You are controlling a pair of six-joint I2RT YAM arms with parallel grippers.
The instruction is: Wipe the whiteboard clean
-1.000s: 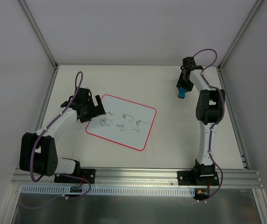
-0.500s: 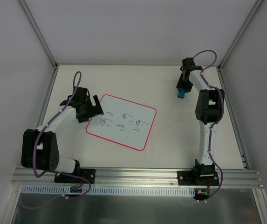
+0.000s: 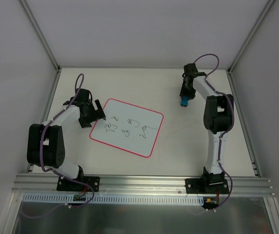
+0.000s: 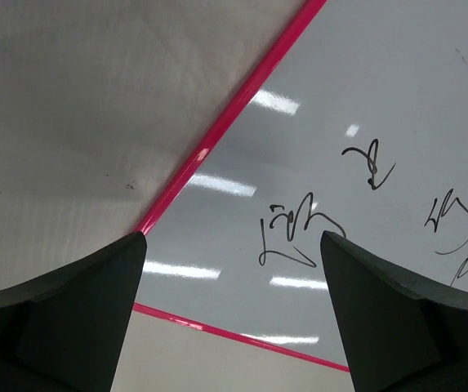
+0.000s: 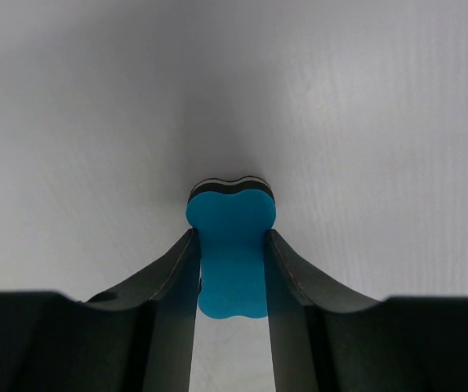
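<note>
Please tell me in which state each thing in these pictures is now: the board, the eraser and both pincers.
whiteboard: flat on the table, dark scribbles on it, not yet erased.
left pincer: open, empty, by the whiteboard's left rim.
right pincer: shut on the blue eraser.
blue eraser: clamped between the fingers, away from the whiteboard.

Counter (image 3: 188,151): white, matte, faint grey scuffs. One blue eraser block (image 5: 231,245), waisted outline, black layer on its far face, located over the far right area. Aluminium rail (image 3: 144,184) runs along the near edge. Grey panels (image 3: 139,34) enclose three sides.
</note>
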